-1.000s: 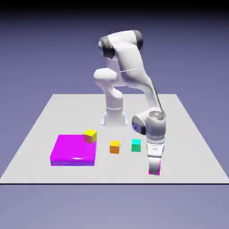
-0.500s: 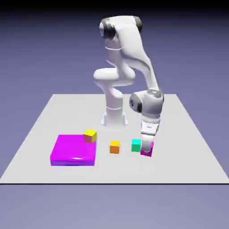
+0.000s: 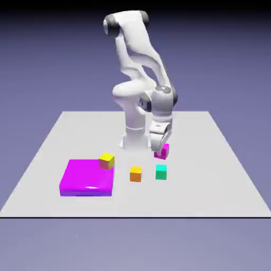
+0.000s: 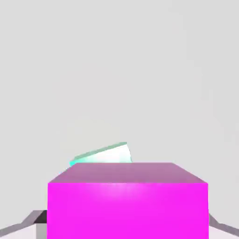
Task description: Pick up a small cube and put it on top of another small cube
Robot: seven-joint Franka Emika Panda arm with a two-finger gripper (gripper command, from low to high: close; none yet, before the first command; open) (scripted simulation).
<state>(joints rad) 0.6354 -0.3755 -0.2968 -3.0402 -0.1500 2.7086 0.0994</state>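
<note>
One small magenta cube (image 3: 165,151) pinched in the end effector (image 3: 158,152), teal cube (image 3: 161,172) toward the desk's (image 3: 211,196) near edge, orange cube (image 3: 136,174) beside it

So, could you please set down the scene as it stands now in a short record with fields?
held: small magenta cube
gripper: shut on it, a fingertip on either side
seen past the held cube in hand view: small teal cube
also on the table: small orange cube; large flat magenta slab
by the slab's far corner, exterior view's right: small yellow cube; on it or behind it, cannot tell
stacking: not yet done
</note>
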